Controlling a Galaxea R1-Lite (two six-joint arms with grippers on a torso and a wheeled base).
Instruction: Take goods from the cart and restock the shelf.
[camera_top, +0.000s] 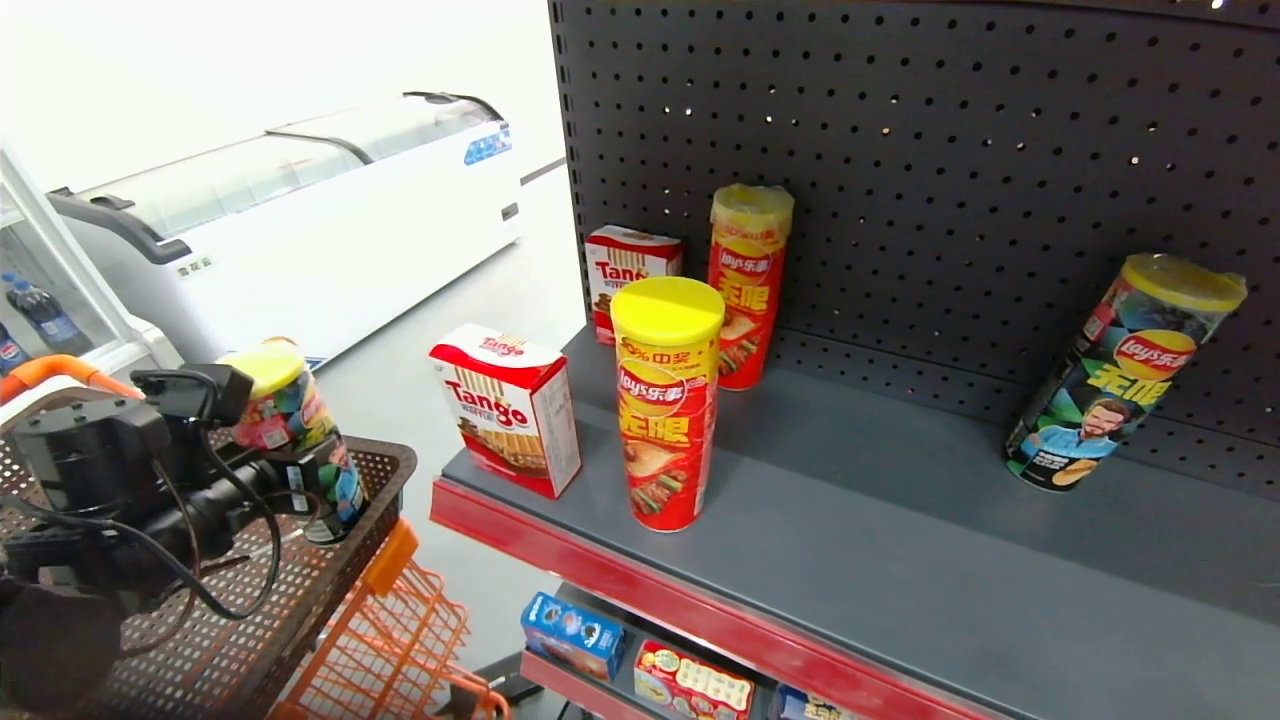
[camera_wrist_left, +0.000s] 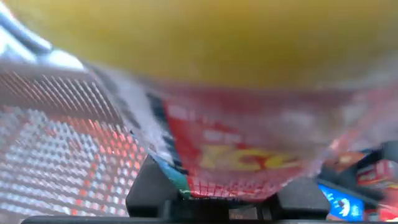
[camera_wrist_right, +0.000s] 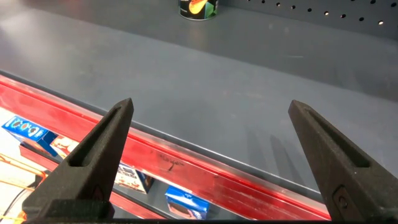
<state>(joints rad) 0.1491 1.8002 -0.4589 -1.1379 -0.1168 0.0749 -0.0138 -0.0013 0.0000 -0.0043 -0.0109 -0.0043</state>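
Left gripper (camera_top: 312, 480) clamped on chip can (camera_top: 275, 395), just above cart (camera_top: 388, 466). Lift past rim, keep upright, set on bare shelf (camera_top: 850, 530) patch right of front red can (camera_top: 667, 400). Right gripper (camera_wrist_right: 211, 155) splayed wide over shelf edge.

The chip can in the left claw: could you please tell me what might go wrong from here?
The chip can in the left claw may clip the wafer box or red can standing near the front edge of the shelf. The black can stands upright near the pegboard; a jolt might topple it.
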